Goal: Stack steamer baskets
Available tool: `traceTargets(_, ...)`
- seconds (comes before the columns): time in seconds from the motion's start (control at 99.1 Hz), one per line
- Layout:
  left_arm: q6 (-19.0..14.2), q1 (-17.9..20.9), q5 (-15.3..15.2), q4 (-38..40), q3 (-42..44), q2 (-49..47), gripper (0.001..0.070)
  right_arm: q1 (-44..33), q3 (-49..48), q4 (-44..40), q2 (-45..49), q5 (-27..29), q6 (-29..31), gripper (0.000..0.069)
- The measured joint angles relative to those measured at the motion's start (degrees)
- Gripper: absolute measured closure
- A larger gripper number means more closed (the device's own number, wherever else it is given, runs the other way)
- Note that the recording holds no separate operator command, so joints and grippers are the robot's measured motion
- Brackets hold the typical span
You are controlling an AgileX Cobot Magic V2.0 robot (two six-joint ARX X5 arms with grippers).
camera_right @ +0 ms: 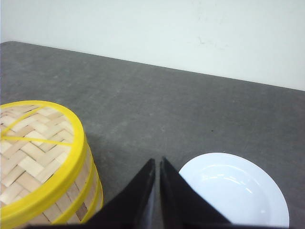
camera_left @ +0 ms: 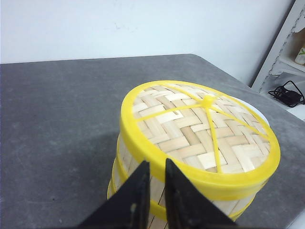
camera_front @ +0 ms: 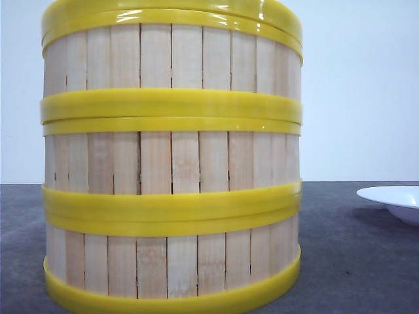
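Grey tabletop [camera_front: 366,261] bears three slatted bamboo steamer baskets with yellow rims [camera_front: 171,163], stacked under a woven lid [camera_left: 200,126]. Both grippers, left [camera_left: 155,191] partly open and right [camera_right: 156,191] closed, are empty. Stacking looks done; next, retreat.

1. The front camera sits low, almost at table height, facing forward, so near the stack of steamer baskets [camera_front: 171,163] that it fills most of the view; the white plate [camera_front: 393,199] peeks in at the right edge.
2. The left wrist camera looks down from above and just beside the stack, onto its woven lid [camera_left: 200,131].
3. The right wrist camera looks down from higher up, sharing the stack and the plate with the front view.
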Motion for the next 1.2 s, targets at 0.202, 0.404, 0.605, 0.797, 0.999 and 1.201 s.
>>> traceTargets(0.202, 0.0, 0.0, 0.0, 0.0, 0.0, 0.0, 0.0679, 0.0, 0.0, 0.1, 0.0, 0.0, 0.2, 0.0680)
traceTargets(0.404, 0.0, 0.0, 0.0, 0.0, 0.0, 0.0, 0.0679, 0.0, 0.0, 0.1, 0.0, 0.0, 0.2, 0.0680)
traceTargets(0.605, 0.1, 0.0, 0.0, -0.5, 0.0, 0.0, 0.0679, 0.0, 0.0, 0.1, 0.0, 0.0, 0.2, 0.0680)
traceTargets(0.797, 3.1, 5.1, -3.3, 0.1, -0.2, -0.3, 0.0679, 0.0, 0.0, 0.1, 0.0, 0.0, 0.2, 0.0680)
traceTargets(0.999, 5.7, 16.8, -9.3, 7.8, -7.8, -2.7, 0.0679, 0.0, 0.0, 0.1, 0.0, 0.0, 0.2, 0.0680)
traceTargets(1.201, 7.4, 26.3, -10.6, 18.5, -19.5, -8.0, 0.0679, 0.0, 0.0, 0.1, 0.0, 0.0, 0.2, 0.0680)
